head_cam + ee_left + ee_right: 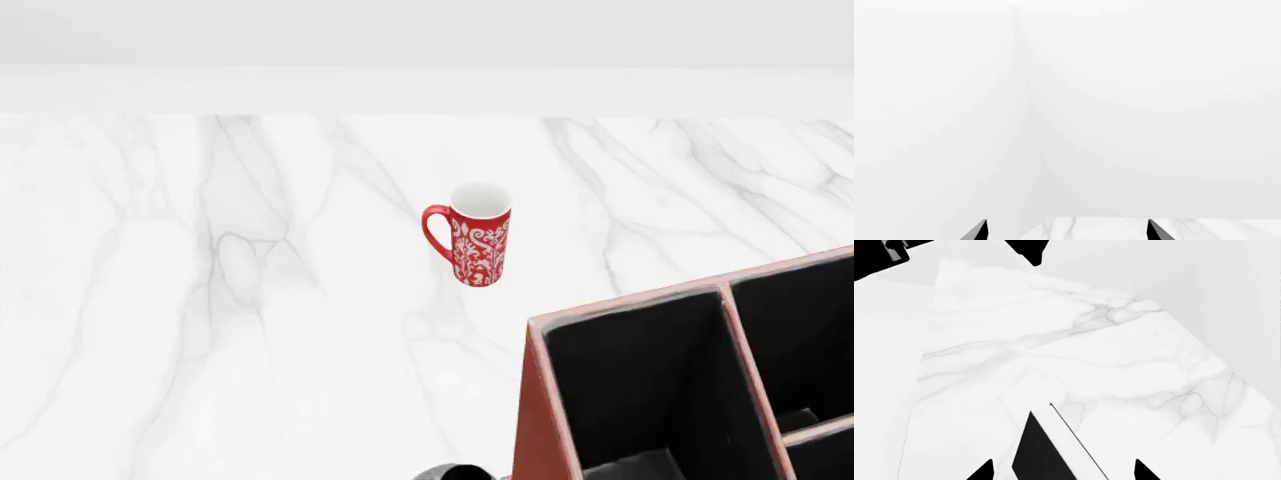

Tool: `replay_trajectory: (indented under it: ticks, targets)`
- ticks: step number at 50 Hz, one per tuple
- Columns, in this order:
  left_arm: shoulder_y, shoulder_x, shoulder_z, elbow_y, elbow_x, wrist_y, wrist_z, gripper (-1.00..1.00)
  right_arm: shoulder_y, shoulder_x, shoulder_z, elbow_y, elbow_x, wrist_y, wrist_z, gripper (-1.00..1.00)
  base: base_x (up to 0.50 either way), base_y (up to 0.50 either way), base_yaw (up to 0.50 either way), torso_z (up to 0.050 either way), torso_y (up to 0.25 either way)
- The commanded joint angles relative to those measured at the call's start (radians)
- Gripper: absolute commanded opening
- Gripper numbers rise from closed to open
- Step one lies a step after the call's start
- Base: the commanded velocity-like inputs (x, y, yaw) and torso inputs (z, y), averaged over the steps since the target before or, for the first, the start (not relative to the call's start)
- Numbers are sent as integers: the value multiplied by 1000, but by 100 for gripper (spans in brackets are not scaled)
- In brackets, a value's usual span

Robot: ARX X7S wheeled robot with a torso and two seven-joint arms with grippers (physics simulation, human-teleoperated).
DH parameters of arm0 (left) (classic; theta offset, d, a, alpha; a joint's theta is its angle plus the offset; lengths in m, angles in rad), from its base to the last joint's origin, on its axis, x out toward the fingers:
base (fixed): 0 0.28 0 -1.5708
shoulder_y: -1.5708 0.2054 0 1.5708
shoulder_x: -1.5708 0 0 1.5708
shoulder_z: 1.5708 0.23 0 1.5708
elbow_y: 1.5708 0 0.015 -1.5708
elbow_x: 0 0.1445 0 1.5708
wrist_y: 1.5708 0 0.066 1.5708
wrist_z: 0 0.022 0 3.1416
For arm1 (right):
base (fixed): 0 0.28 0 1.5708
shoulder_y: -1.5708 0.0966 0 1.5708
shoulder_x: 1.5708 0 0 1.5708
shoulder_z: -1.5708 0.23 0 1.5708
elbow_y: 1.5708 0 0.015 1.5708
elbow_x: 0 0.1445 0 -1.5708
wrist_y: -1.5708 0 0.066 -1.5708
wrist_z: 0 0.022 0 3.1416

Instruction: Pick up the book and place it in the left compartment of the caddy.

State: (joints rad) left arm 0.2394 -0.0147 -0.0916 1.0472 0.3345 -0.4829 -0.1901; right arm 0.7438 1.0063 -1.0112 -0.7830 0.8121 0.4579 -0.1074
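Right gripper tips spread around the book, contact unclear, left gripper wide open, empty, caddy near red mug.

You can see only part of the caddy; the head picture's edge cuts off its near and right sides. The left compartment is cut off too, so you cannot see its whole floor. Beside the caddy's left wall, a small dark round thing pokes in at the edge, and you cannot tell what it is. In the right wrist picture the book is cut off, showing only a black wedge and a white strip. Only the tips of the right gripper and left gripper show.
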Motion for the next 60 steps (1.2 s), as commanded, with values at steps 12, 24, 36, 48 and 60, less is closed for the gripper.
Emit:
replay_trajectory:
  ticks: [12,24,36,48,60]
  targets:
    - [1,14,-21,0,-4,14,37,100,-5,-51,44,84,137,58,89,100,0,0,0,0,0]
    - [6,14,-22,0,-5,19,34,100,-12,-52,27,95,166,102,118,100,0,0,0,0,0]
    - [4,14,-22,0,-5,18,35,100,-34,-63,19,99,86,52,115,100,0,0,0,0,0]
    - [2,14,-23,0,-2,16,38,100,10,-102,23,164,74,69,87,100,0,0,0,0,0]
    - [1,14,-21,0,1,15,37,100,37,-139,-40,198,6,118,32,100,0,0,0,0,0]
